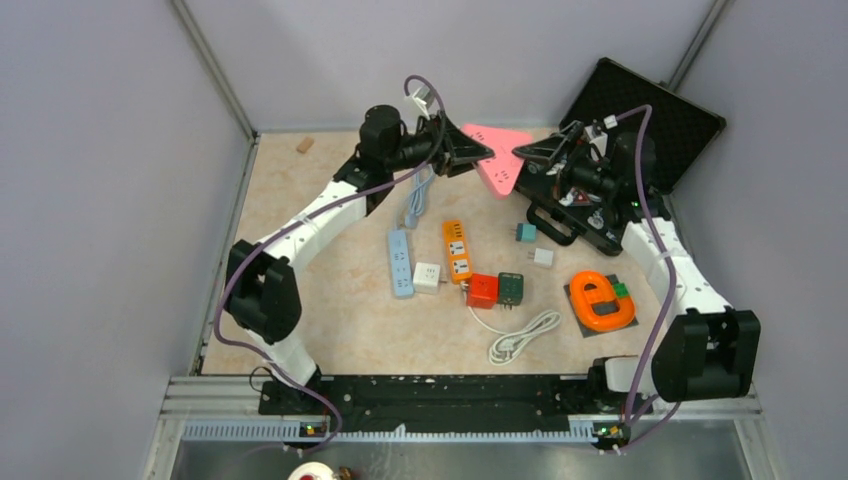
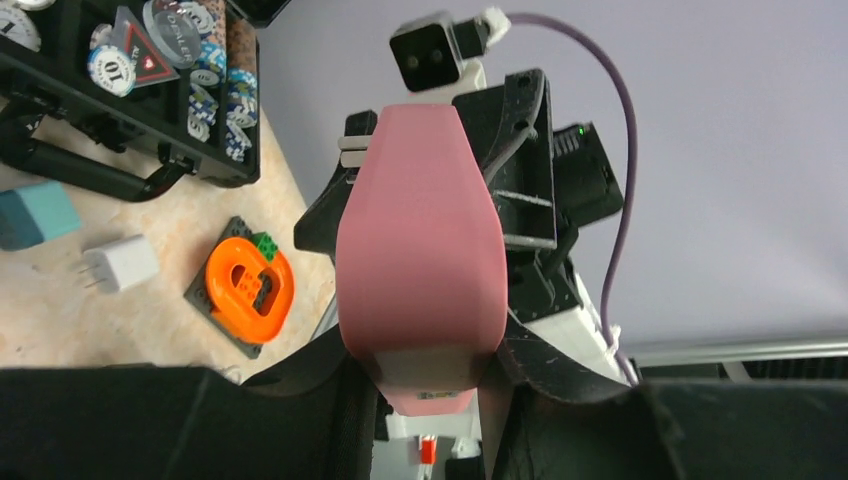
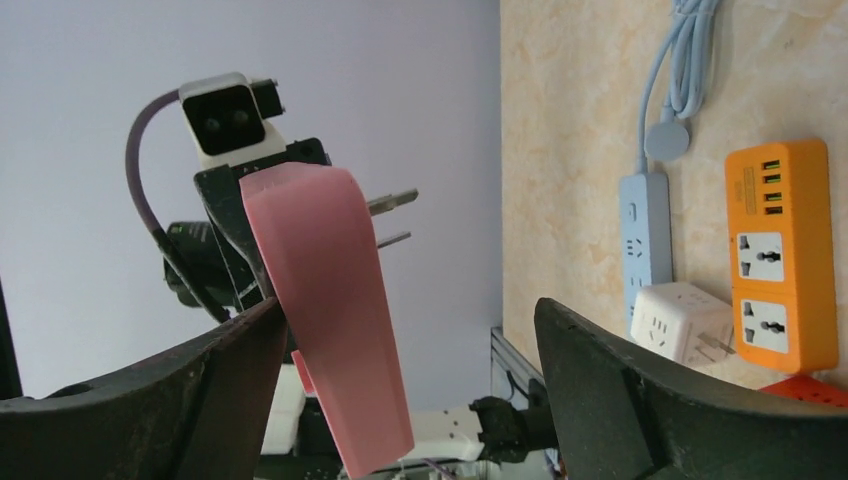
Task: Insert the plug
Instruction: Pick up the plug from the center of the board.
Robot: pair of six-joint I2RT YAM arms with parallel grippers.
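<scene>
Currently aloft: pink plug (image 1: 498, 160) over the desk's (image 1: 330, 300) far side, clamped in left hand (image 1: 478, 152), prongs (image 3: 393, 202) turned deskward. Right hand (image 1: 522, 157) spread wide just beside it, holding nothing. Orange strip (image 1: 457, 250) lies toward the bases, slightly nearer the left hand.

A pink triangular plug (image 1: 497, 158) is held clear of the table (image 1: 330, 320) at its far side, broad face up, metal prongs (image 3: 395, 203) directed downward.
</scene>
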